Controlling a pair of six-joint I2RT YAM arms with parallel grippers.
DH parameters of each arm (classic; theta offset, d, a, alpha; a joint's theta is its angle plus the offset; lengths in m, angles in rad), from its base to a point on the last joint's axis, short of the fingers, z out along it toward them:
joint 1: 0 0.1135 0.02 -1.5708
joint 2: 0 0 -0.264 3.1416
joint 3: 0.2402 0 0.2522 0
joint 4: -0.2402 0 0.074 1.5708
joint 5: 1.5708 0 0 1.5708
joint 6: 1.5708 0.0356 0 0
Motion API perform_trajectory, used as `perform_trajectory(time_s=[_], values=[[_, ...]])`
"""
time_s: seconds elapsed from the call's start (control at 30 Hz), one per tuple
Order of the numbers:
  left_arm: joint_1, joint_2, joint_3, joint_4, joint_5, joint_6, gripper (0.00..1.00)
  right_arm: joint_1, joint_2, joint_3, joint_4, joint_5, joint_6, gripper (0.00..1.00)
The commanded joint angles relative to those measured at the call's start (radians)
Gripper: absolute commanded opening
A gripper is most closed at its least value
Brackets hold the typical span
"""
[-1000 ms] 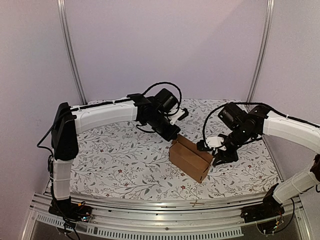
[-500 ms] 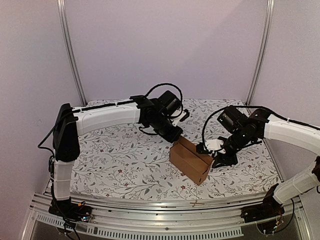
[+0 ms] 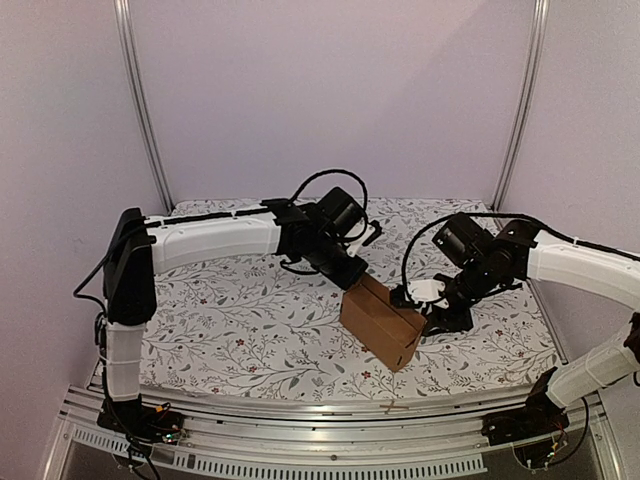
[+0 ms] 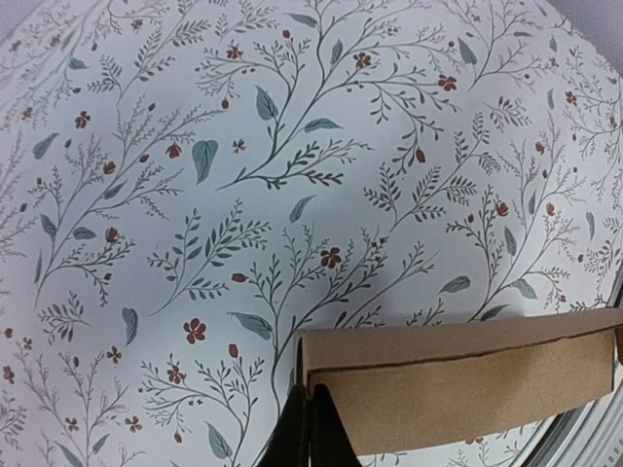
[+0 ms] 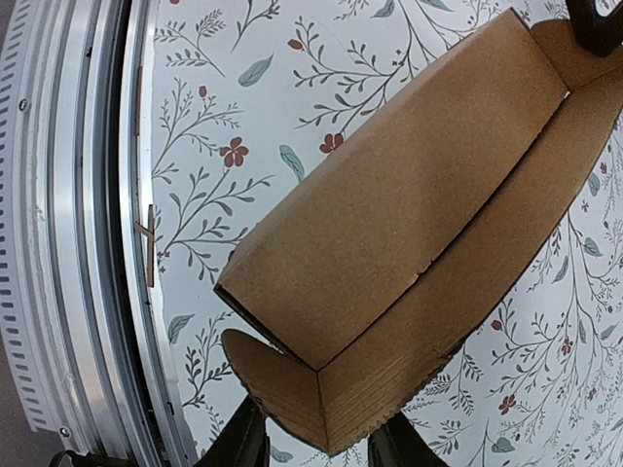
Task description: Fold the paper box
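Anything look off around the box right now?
A small brown scrap lies on the metal rail at the table's near edge, off the patterned cloth. The paper box looks undamaged; one rounded end flap stands open.

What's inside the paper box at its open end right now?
At the paper box's near end, only a loose rounded flap and a dark gap show. Anything deeper inside is covered by the top panel.
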Motion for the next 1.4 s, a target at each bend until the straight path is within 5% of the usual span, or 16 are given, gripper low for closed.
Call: perform_trajectory(time_s=[0.0, 1.37], values=[[-0.023, -0.005, -0.07, -0.043, -0.014, -0.016, 0.0, 0.026, -0.019, -0.01, 0.017, 0.03, 0.019, 0.33], [-0.019, -0.033, -0.09, -0.043, -0.005, -0.01, 0.0, 0.018, 0.016, 0.011, 0.023, 0.064, 0.039, 0.27]])
